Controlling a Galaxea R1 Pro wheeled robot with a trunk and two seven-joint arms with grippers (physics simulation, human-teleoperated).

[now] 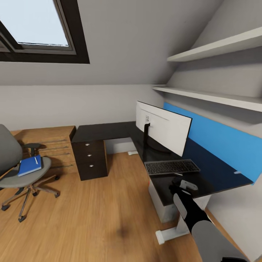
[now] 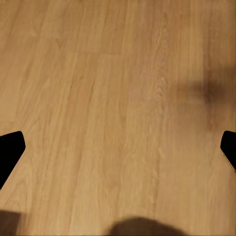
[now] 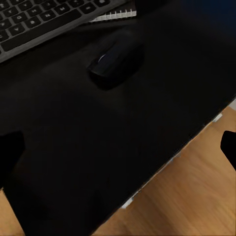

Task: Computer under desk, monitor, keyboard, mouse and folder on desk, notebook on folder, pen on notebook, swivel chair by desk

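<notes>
My right jaws point(image 3: 118, 142) hang wide above the glossy black table point(image 3: 73, 162), near its front edge; the rounded mouse point(image 3: 114, 63) lies beside the keyboard point(image 3: 44, 22). My left jaws point(image 2: 118, 147) gape over wood floor point(image 2: 113, 88).

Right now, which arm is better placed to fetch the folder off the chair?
Left. The folder lies on the swivel chair at the robot's left; the right gripper hangs over the desk by the mouse.

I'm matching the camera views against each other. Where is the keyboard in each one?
Head view: keyboard lies on the desk in front of the monitor, right of centre.
Left wrist view: not in it; wood floor.
Right wrist view: keyboard at the upper left, mouse beside it.
Shared landmark: the desk's black top.
</notes>
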